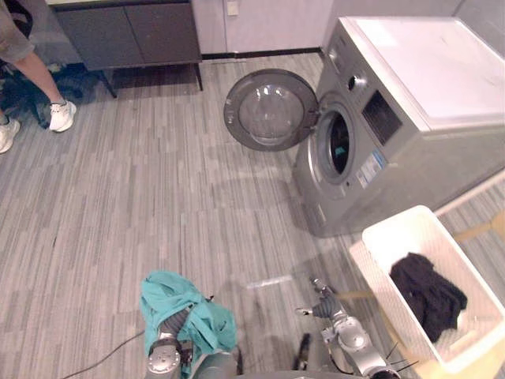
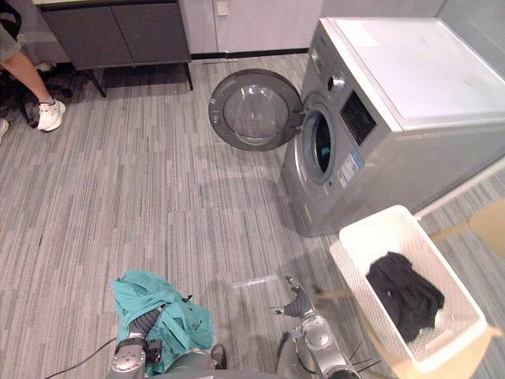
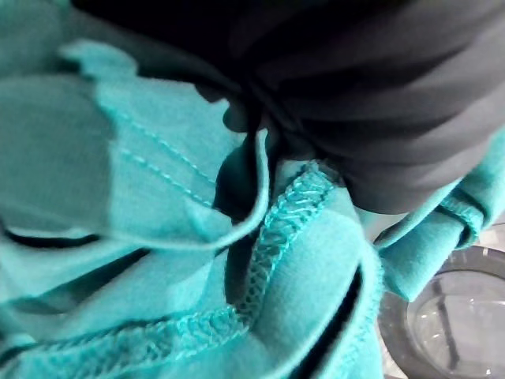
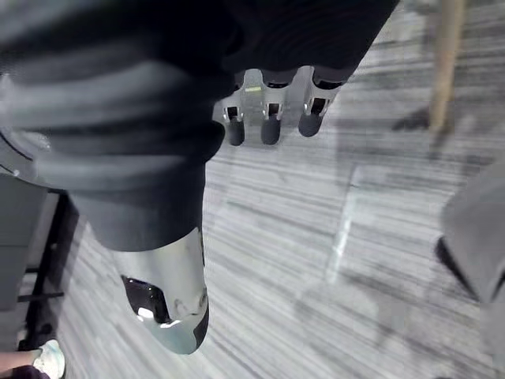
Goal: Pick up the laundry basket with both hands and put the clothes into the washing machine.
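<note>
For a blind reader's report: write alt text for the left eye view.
The robot's left hand, draped in a crumpled teal cloth garment, and its empty right hand hang over grey striped flooring. Ahead right, a silver front-loading washing machine stands with its round glass door open; beside it a white perforated plastic laundry basket holds a black garment.

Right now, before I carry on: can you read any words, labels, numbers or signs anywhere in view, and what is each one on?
No text can be read in these views.
Sticker on the front of the washing machine: print too small to read.
Dark panel on the washing machine: no characters can be made out.
Teal garment: no print shows.
Laundry basket: no label shows.
</note>
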